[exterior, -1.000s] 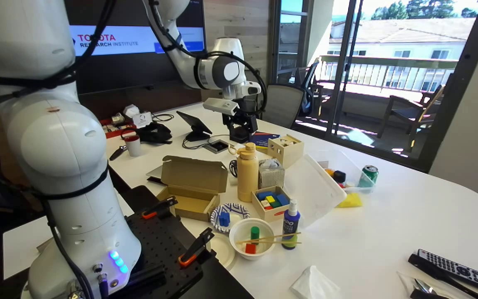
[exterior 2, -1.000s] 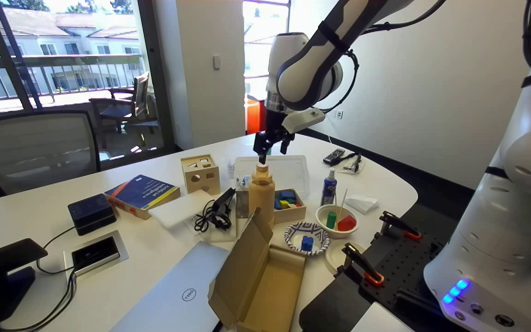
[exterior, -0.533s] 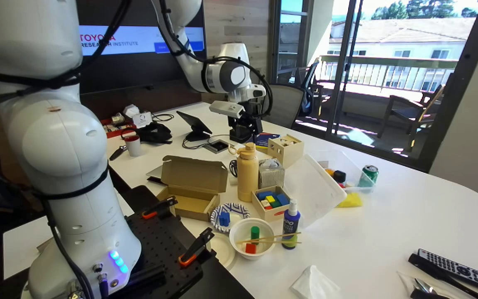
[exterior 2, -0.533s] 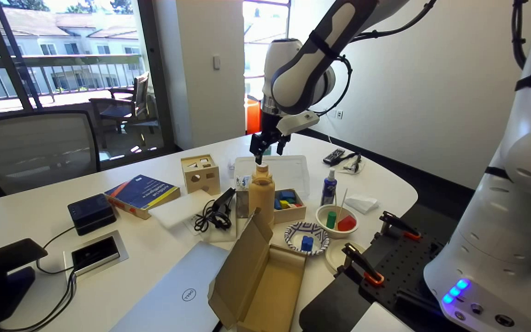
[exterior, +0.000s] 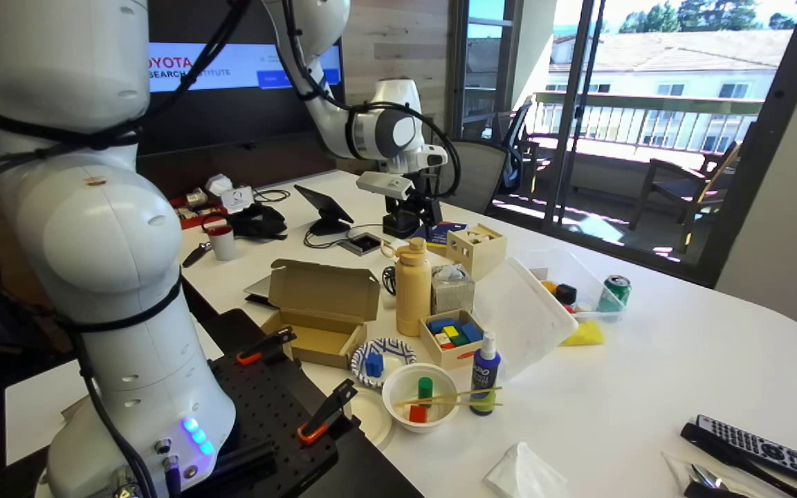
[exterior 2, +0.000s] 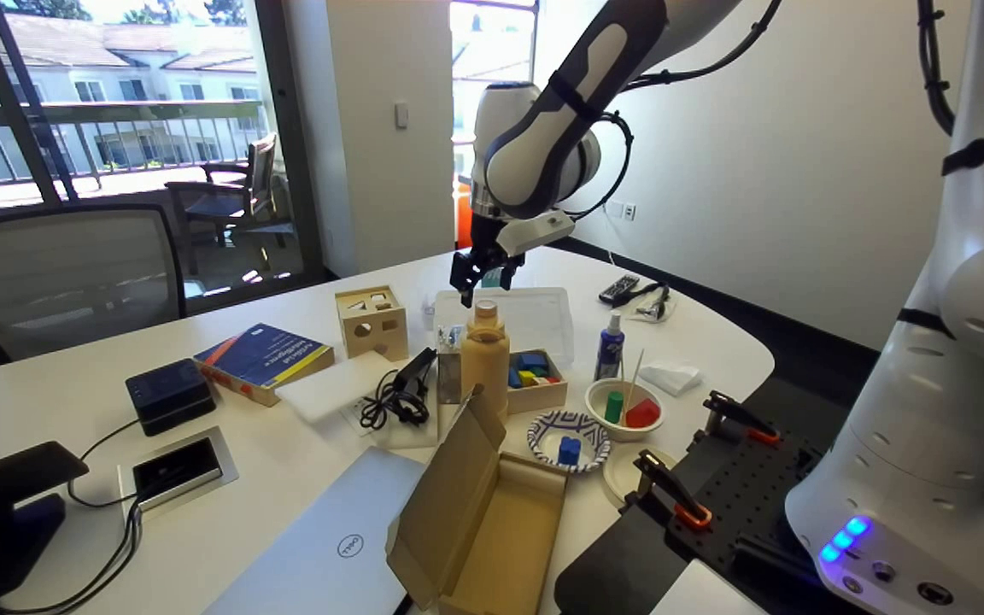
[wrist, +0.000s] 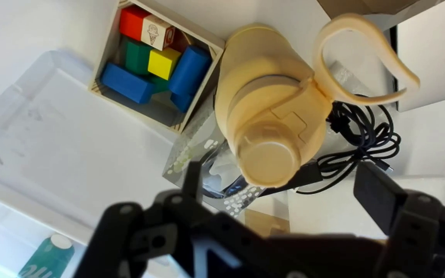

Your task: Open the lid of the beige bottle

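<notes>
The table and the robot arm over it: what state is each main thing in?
End effector, open
Beige bottle, upright
Lid, on the bottle
Handle, sticking out sideways
Cardboard box, flap open
Toy box, uncovered, holding blocks
Bowl, holding a green block, a red block and chopsticks
Plate, holding a blue block
Spray bottle, upright
Laptop, shut
Book, lying flat, shut

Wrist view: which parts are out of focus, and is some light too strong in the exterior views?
Wrist view: the gripper looks dark and mostly blurred, while the lid is fairly sharp, with a highlight at its rim. Both exterior views: the building outside is bright and pale; in an exterior view, the narrow window is nearly washed out.
</notes>
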Available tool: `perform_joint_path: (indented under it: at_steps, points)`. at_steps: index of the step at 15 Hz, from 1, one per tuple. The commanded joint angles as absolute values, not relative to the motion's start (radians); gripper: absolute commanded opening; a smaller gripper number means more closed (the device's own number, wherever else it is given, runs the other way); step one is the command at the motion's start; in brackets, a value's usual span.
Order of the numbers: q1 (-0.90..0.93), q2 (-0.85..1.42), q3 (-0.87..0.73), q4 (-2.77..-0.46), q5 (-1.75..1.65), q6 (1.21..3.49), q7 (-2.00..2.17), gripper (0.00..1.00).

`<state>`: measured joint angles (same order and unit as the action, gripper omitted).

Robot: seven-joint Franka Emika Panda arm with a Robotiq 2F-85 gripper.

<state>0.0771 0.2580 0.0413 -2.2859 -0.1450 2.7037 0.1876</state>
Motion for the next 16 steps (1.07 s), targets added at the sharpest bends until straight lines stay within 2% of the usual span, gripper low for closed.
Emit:
perform_joint_path:
  at_steps: [1, 5, 6, 9, 14, 16]
  points:
    - [0.106, 0.289, 0.011, -2.256, -0.154, 2.704, 0.223, 1.0]
    - [0.117, 0.307, -0.001, -2.248, -0.153, 2.699, 0.223, 0.97]
    - [0.12, 0.311, -0.003, -2.247, -0.154, 2.697, 0.225, 0.84]
    - [0.13, 0.32, -0.011, -2.247, -0.157, 2.699, 0.23, 0.64]
    - [0.145, 0.31, -0.021, -2.256, -0.162, 2.695, 0.246, 0.23]
    - [0.147, 0.302, -0.028, -2.259, -0.164, 2.685, 0.245, 0.21]
